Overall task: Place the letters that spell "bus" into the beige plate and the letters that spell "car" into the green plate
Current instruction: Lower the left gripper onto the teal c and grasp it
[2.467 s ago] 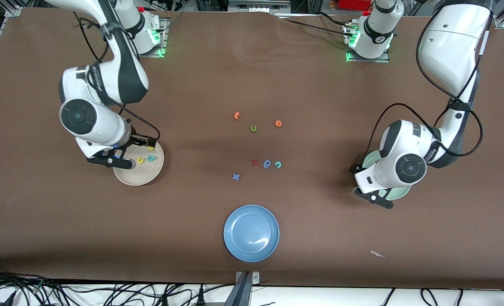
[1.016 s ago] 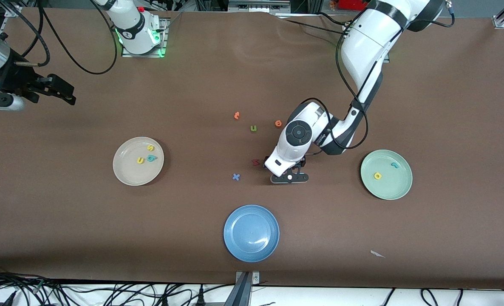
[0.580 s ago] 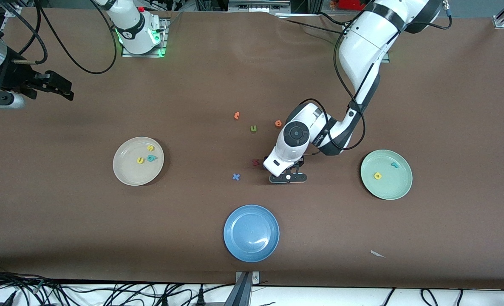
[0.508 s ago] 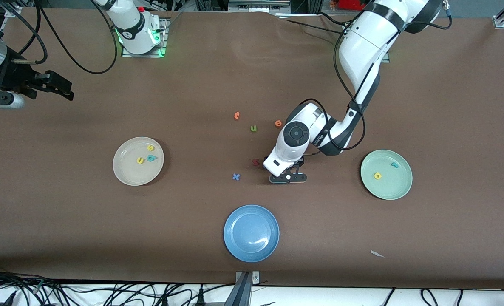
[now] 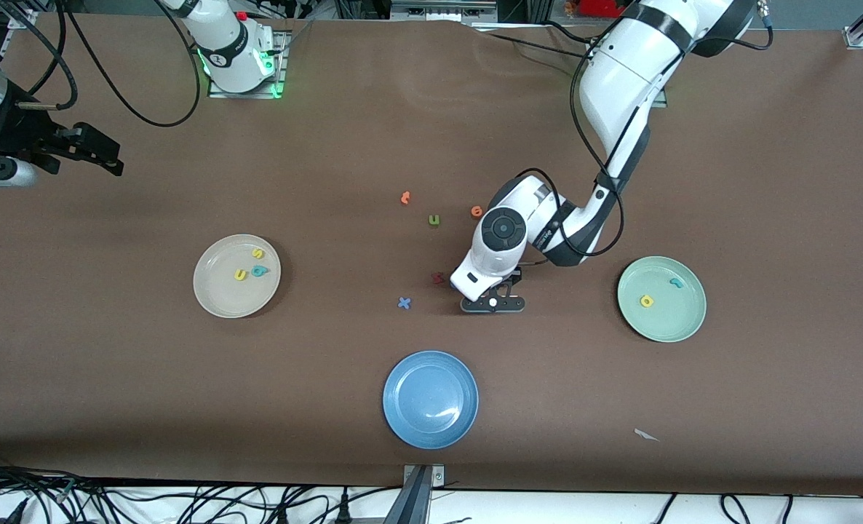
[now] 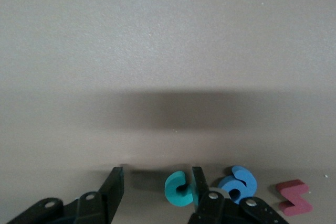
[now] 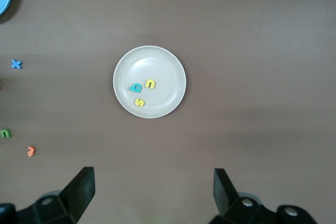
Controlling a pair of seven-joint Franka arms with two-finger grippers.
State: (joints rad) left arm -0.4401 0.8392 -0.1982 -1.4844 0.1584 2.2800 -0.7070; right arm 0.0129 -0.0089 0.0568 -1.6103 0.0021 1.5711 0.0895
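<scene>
The teal c [image 6: 181,188] lies on the table between the fingers of my left gripper [image 6: 157,177]. One finger [image 6: 198,181] touches it and the other stands apart, so the gripper is open. In the front view that gripper [image 5: 493,303] is low over the middle of the table and hides the c. The green plate [image 5: 657,324] holds a yellow a [image 5: 647,300] and a teal r [image 5: 676,282]. The beige plate [image 5: 220,298] holds a yellow s [image 5: 257,254], a yellow u [image 5: 240,274] and a teal b [image 5: 259,271]. My right gripper [image 5: 108,156] waits open, raised over bare table at the right arm's end.
A darker blue round letter [image 6: 239,182] and a red letter [image 6: 294,204] lie beside the c. An orange e [image 5: 476,211], an olive u [image 5: 434,220], another orange letter [image 5: 405,197] and a blue x [image 5: 404,303] lie nearby. A blue plate [image 5: 430,399] sits nearer the camera.
My left gripper has settled low over the c and its fingers have drawn closer together. The right arm has risen well up and moved aside.
</scene>
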